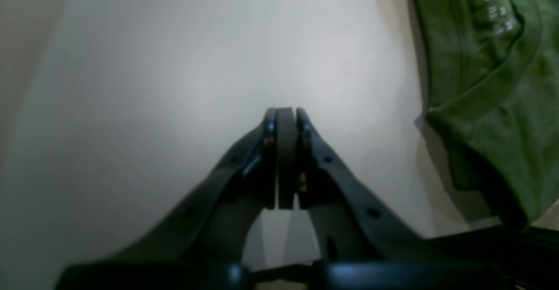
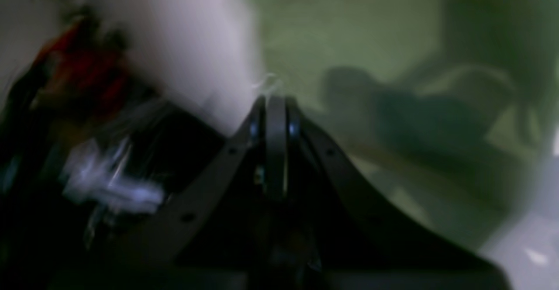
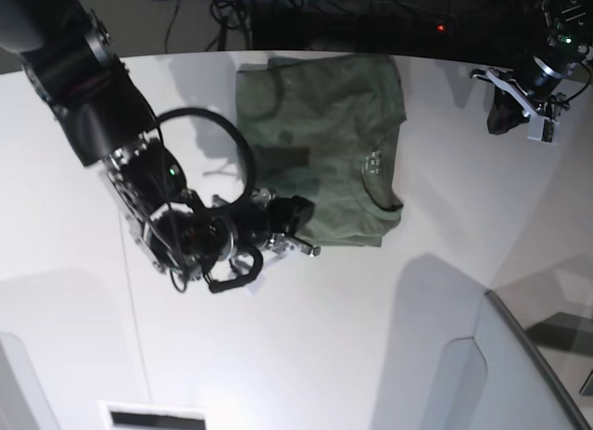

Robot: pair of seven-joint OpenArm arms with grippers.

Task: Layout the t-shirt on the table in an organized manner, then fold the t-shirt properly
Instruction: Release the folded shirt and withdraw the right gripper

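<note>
t-shirt (image 3: 324, 161): folded, lies flat on the white counter (image 3: 389, 309) | right hand (image 3: 298, 228): pinched together at the shirt's near edge | left hand (image 1: 286, 117): pinched together, holds nothing, well apart

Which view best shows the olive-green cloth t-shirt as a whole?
The base view: the olive-green cloth t-shirt lies wholly in frame. The left wrist view shows only its collar and print; the right wrist view only a green blur.

dark cables (image 3: 199, 27) behind, grey angled panel (image 3: 537, 374) lower right
</note>
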